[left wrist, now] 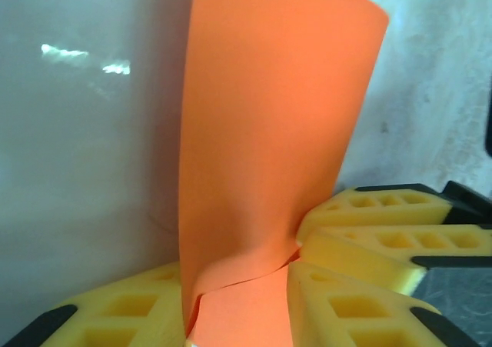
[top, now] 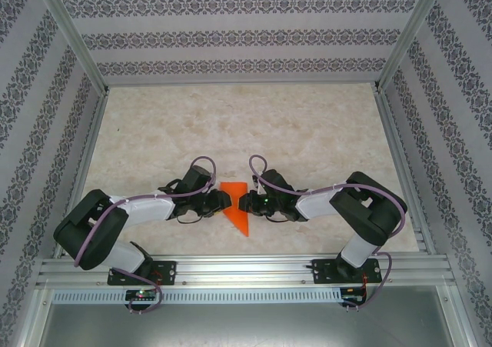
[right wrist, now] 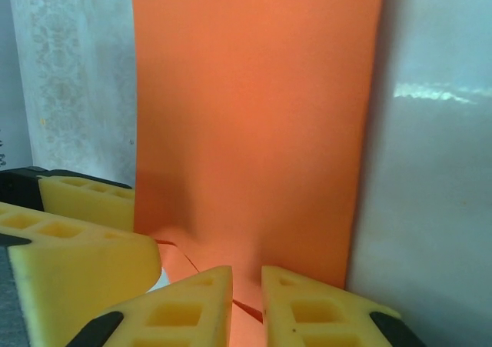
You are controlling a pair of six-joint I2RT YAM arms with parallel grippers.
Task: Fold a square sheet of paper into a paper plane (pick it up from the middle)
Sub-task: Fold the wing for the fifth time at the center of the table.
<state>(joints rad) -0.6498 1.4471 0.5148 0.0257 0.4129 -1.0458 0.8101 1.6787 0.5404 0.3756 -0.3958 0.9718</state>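
Paper [top: 237, 208], bright orange and folded to a point, sits between the two sets of jaws in the top view. The left gripper [top: 225, 201] meets its left edge and the right gripper [top: 242, 202] its right edge, fingertips almost facing over the marbled table [top: 307, 131].

From the left wrist, the left gripper's yellow pads [left wrist: 115, 316] stand apart, open. The paper [left wrist: 269, 131] rises between them and bends against the left-hand pad. The right gripper [left wrist: 323, 235] reaches in from the right to the paper's edge.

From the right wrist, the right gripper's pads [right wrist: 307, 308] are drawn to a narrow slit at the paper's lower edge. The paper [right wrist: 254, 131] stands tall straight ahead of the jaws, with the left gripper [right wrist: 138, 224] off to their left.
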